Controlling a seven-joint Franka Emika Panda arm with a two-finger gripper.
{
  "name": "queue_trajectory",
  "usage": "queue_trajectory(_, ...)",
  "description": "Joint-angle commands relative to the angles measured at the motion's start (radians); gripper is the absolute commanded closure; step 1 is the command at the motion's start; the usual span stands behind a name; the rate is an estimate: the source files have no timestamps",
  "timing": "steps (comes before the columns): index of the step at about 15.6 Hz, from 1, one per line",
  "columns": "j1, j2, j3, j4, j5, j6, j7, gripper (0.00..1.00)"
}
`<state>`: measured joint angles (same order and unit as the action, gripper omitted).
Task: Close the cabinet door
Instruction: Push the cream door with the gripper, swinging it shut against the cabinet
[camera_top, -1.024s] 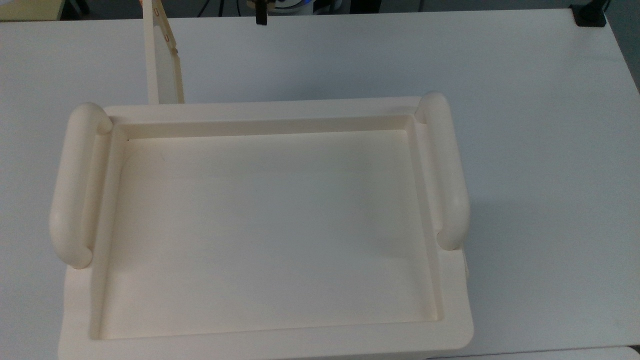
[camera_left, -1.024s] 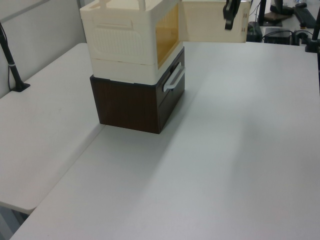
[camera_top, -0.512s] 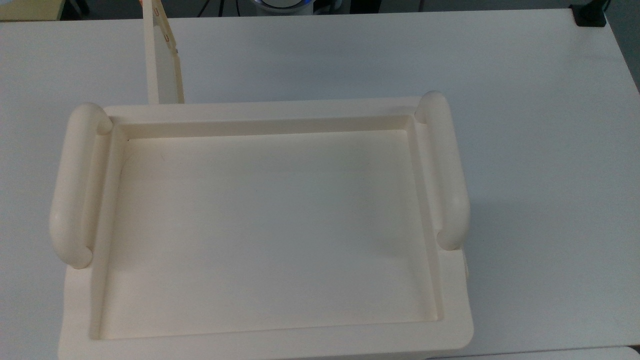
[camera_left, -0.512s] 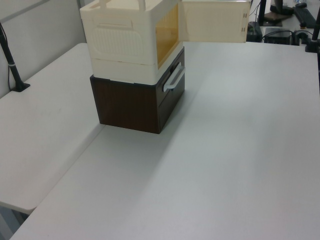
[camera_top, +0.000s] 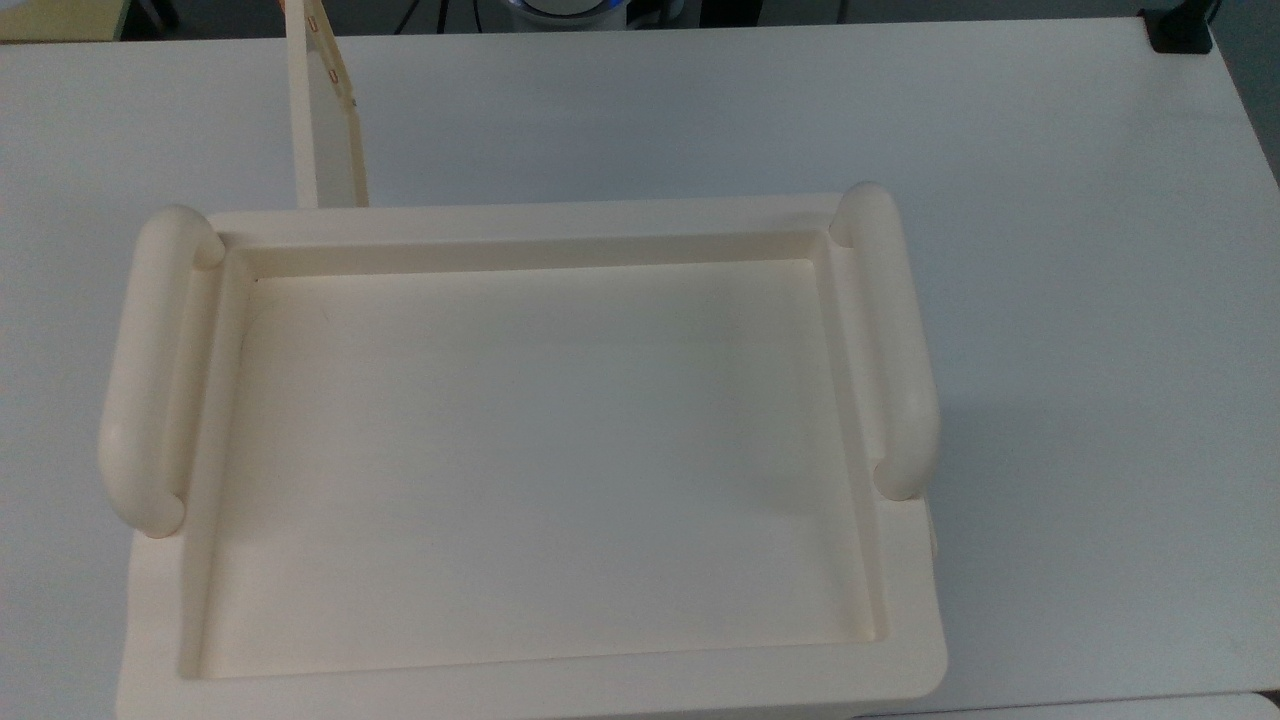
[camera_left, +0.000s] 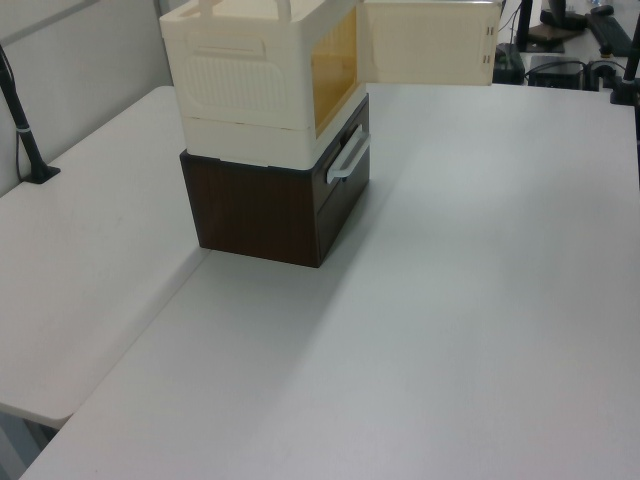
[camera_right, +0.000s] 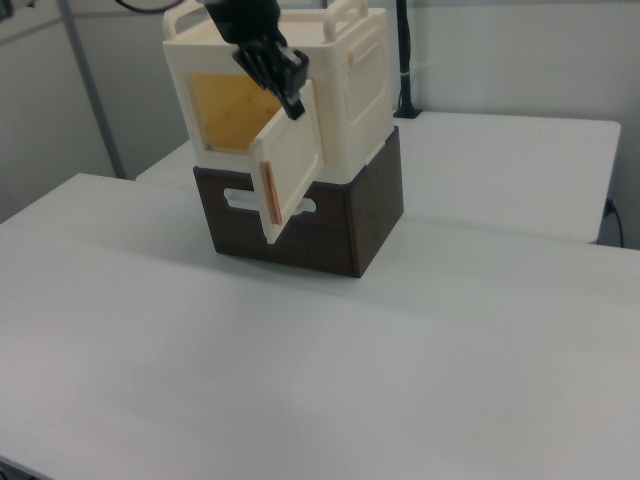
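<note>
Right view: cabinet door (camera_right: 290, 160) stands swung out from the cabinet (camera_right: 300, 90), hinged on the right view's right side of the front opening, free edge pointing toward the camera and toward the right view's left. Amber interior visible behind it. Cabinet sits on a dark brown drawer unit (camera_right: 330, 225), which rests on the white table (camera_right: 400, 350).

Gripper (camera_right: 285, 95) hangs in the air higher than the door and out in front of it, clear of the panel. Finger state: fully shut, holding nothing.

Top view: door (camera_top: 325, 130) appears as a narrow upright panel projecting away from the cabinet's far rim (camera_top: 520, 215), near the top view's left corner, roughly square to the front face. Left view: door (camera_left: 425, 42) open wide, flat face toward the camera.

Judgement: closing requires a push on the outer face, swinging the free edge back toward the opening about the vertical hinge line. Gripper appears to be on the correct side for this.
</note>
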<state>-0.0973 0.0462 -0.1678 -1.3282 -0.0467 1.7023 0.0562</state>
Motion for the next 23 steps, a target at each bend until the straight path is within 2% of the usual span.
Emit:
queue_trajectory(1,-0.001,0.018,-0.015,-0.032,0.027,0.016,-0.052,1.00)
queue_trajectory(5,0.008,0.032,-0.003,-0.040,0.091,0.013,-0.049,1.00)
queue_trajectory(8,0.027,0.032,0.030,-0.048,0.100,0.002,-0.036,1.00)
queue_trajectory(11,0.036,0.029,0.108,-0.048,0.149,0.000,0.035,1.00)
queue_trajectory(13,0.041,0.035,0.169,-0.048,0.151,0.010,0.098,1.00)
queue_trajectory(15,0.041,0.066,0.208,-0.046,0.142,0.022,0.134,1.00)
queue_trajectory(23,0.102,0.149,0.217,-0.046,0.119,0.345,0.145,1.00)
